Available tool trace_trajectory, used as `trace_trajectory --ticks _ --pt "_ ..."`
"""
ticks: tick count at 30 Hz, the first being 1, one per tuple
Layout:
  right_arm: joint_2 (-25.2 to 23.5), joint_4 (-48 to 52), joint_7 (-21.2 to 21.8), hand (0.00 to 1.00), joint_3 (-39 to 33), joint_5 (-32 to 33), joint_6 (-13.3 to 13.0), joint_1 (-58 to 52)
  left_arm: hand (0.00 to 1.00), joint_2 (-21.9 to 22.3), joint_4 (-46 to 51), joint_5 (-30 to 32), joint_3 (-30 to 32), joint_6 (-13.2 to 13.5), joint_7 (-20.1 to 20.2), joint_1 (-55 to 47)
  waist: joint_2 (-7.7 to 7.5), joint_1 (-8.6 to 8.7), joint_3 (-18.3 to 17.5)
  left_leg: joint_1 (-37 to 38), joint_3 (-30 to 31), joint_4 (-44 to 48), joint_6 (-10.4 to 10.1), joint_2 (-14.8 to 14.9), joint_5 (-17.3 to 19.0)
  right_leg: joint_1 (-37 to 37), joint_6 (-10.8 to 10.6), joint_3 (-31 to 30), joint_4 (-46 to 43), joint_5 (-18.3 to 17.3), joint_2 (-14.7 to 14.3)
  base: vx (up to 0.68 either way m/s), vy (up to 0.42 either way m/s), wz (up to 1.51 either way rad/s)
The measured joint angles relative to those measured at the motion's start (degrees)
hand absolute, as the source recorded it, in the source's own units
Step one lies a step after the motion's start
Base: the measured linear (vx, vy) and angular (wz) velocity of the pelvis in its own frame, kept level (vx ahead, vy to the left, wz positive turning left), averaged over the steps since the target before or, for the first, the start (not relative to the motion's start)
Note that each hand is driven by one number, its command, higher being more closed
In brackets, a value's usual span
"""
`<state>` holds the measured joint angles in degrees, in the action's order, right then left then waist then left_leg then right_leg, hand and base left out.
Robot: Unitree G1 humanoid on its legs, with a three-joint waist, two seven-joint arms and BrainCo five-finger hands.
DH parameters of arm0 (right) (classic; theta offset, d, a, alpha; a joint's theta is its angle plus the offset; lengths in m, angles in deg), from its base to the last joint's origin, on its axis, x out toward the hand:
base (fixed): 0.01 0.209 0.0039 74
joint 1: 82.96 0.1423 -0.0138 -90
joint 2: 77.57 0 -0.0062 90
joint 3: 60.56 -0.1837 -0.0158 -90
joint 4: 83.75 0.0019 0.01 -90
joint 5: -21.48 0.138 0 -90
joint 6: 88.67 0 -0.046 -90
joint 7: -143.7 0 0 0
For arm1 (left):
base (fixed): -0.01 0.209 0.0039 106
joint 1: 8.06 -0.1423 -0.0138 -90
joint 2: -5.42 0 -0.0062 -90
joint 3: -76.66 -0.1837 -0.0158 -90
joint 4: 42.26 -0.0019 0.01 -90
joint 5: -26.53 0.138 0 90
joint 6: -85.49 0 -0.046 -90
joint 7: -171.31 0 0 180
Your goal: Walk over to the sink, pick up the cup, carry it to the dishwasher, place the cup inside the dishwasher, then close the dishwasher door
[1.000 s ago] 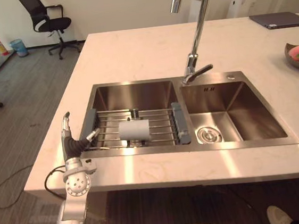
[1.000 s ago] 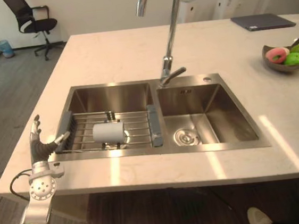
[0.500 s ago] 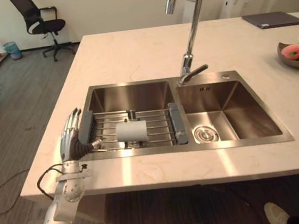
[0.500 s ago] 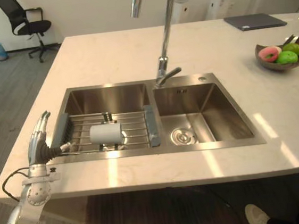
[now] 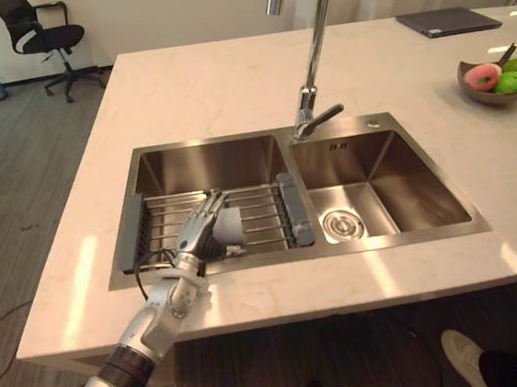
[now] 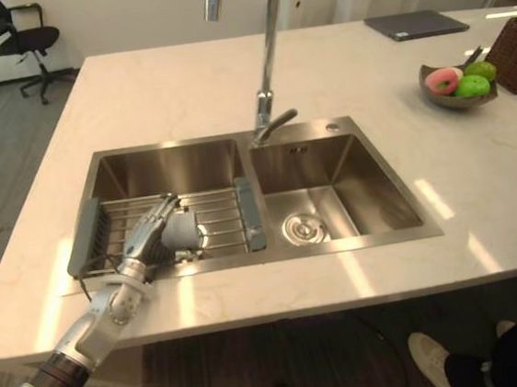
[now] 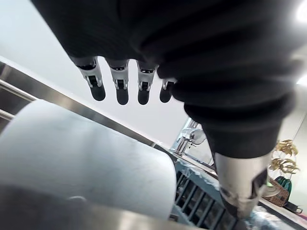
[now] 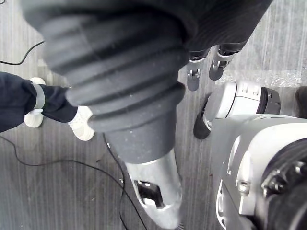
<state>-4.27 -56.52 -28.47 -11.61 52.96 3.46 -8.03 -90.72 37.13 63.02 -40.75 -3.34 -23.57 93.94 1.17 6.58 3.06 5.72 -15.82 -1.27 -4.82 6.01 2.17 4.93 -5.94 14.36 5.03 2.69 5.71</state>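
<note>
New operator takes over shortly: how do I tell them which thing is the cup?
Set into the pale stone counter is a steel double sink; its left basin holds a wire rack with grey end pieces. The cup lies on its side on that rack, with the straight fingers of the left hand over it: a plain light-grey cylinder, matte against the shiny steel around it.

Grey cup (image 5: 232,222), silver sink (image 5: 402,237), cream veined counter (image 5: 210,88), blk chair (image 5: 48,37), pink & grn fruit (image 5: 485,77)
</note>
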Motion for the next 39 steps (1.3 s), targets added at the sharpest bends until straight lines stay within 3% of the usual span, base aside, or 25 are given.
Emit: trace_trajectory --ticks 7,18,23,31,35,39 --pt "1.7 -1.4 -1.0 0.0 0.6 1.2 1.9 1.0 0.0 -0.3 -2.0 2.4 -1.0 -3.3 1.3 2.6 0.08 1.29 0.2 0.0 0.2 0.0 0.1 -0.5 0.0 -0.1 -0.3 -0.2 0.0 0.2 0.4 -0.02 0.0 -0.01" --pt "2.3 -1.3 -1.0 0.0 4.6 2.4 2.1 1.1 0.0 -0.1 -4.9 6.4 -0.8 -3.8 1.9 4.1 0.09 1.49 1.1 0.2 0.2 0.0 0.1 -0.6 0.0 -0.3 -0.2 -0.8 0.0 0.7 0.5 -0.04 -0.004 -0.03" --pt "2.7 -1.2 -1.1 0.0 7.5 3.0 3.1 1.2 0.0 0.8 -5.9 7.6 -0.3 -5.3 7.0 4.9 0.24 1.47 1.0 0.3 0.2 0.0 0.3 -0.6 -0.1 -0.3 -0.2 -0.9 0.0 0.7 0.4 0.0 0.0 0.0" --pt "3.7 -1.2 -3.4 0.0 11.7 5.4 4.6 1.2 0.0 2.6 -8.1 7.6 0.8 -14.1 18.0 7.7 0.21 1.59 1.0 0.4 0.4 0.0 0.4 -0.7 -0.2 -0.2 -0.2 -1.0 0.0 0.8 0.5 0.0 0.0 0.0" --pt "3.8 -1.2 -3.5 0.0 13.6 5.4 5.0 1.1 0.0 3.1 -10.0 7.5 2.6 -16.8 23.0 8.4 0.11 1.97 0.9 0.4 1.7 -0.2 0.4 -1.0 -0.2 -0.3 -0.2 -1.0 0.0 0.8 0.5 0.0 0.0 0.0" --pt "4.0 -1.2 -4.0 0.0 14.1 5.6 5.6 1.2 0.0 3.1 -10.4 7.6 2.8 -18.4 24.0 8.8 0.07 2.37 0.9 0.5 1.8 -0.8 0.3 -1.2 -0.3 -0.5 -0.2 -1.2 0.0 1.0 0.6 -0.02 0.0 -0.02"
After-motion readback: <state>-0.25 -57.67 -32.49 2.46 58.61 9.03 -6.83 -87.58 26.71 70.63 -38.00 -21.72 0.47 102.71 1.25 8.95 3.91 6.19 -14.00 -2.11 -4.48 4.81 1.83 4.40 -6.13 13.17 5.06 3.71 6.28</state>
